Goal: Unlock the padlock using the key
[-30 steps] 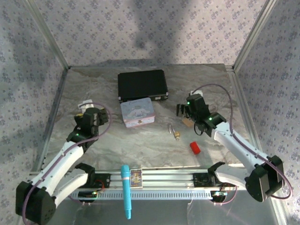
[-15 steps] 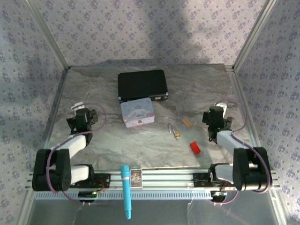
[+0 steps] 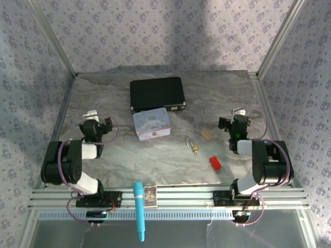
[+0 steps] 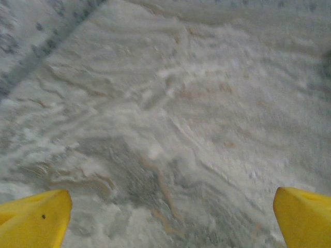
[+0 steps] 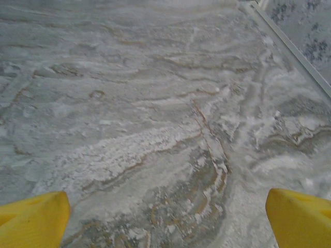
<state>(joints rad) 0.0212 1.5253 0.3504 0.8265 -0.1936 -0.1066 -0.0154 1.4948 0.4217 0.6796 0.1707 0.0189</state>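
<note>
Since my left claw [image 4: 168, 222] and my right claw [image 5: 165, 219] both gape wide with nothing between their smooth yellow tips, they hang free over the veined, marble-patterned table [image 5: 155, 103]. Right of centre in the top view lies a red cylinder [image 3: 214, 163]; just up-left of it, the small brass padlock [image 3: 195, 149] with its thin silver loop. Farther up sit a rounded pale tin [image 3: 151, 124], then a flat black case [image 3: 156, 94].

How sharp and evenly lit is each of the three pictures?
Top external view: a broad soft shadow darkens the patterned back wall; the tiny brass padlock is small and lacks detail. Left wrist view: the grey marbled table top is smeared by blur. Right wrist view: its veins are sharper, evenly lit.
</note>
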